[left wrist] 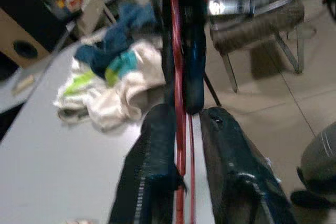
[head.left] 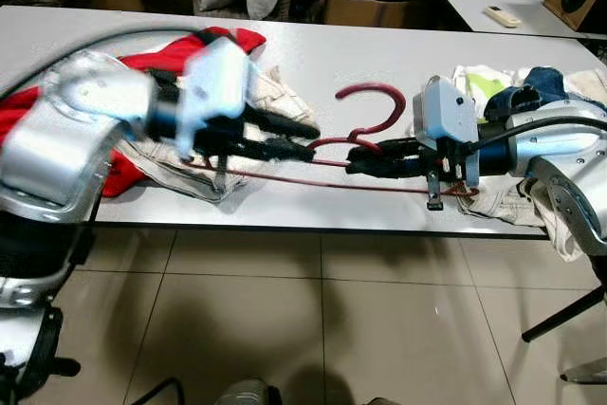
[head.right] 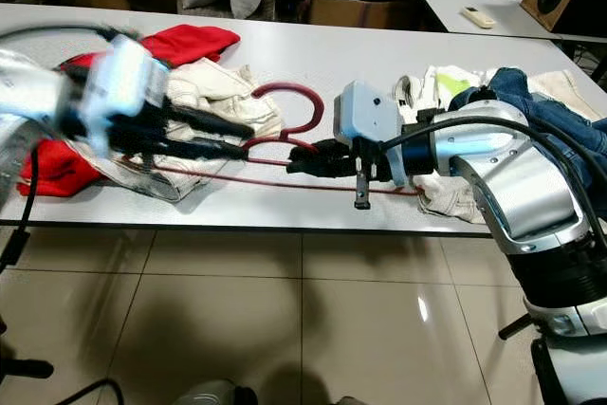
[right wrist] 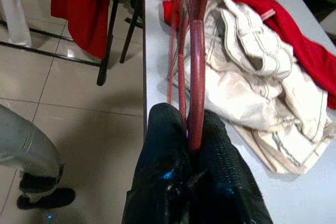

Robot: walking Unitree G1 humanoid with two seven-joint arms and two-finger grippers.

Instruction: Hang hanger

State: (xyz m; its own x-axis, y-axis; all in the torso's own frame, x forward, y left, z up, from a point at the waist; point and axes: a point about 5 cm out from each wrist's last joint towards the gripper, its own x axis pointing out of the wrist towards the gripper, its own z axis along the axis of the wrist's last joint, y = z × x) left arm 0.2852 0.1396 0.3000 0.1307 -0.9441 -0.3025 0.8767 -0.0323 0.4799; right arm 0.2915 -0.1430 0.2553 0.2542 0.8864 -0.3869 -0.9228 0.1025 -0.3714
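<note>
A dark red hanger (head.left: pixel 398 101) is held up above the white table (head.left: pixel 332 54), its hook pointing toward the far side and its long bar (head.left: pixel 285 177) along the near edge. My right gripper (head.left: pixel 351 160) comes in from the right and is shut on the hanger's wire just below the hook; the right wrist view shows both fingers (right wrist: pixel 168 129) pressed on the red wire. My left gripper (head.left: pixel 313 139) reaches in from the left. It is open, and its two fingers (left wrist: pixel 152 171) straddle the hanger's thin rods. The left arm is blurred.
A red garment (head.left: pixel 218 45) and a cream one (head.left: pixel 275 92) lie under my left arm. Jeans (head.left: pixel 541 87) and white cloth (head.left: pixel 484 82) are piled at the table's right end. A black stand leg (head.left: pixel 560 315) is on the tiled floor at the right. A red cloth (right wrist: pixel 79 9) hangs by a black stand.
</note>
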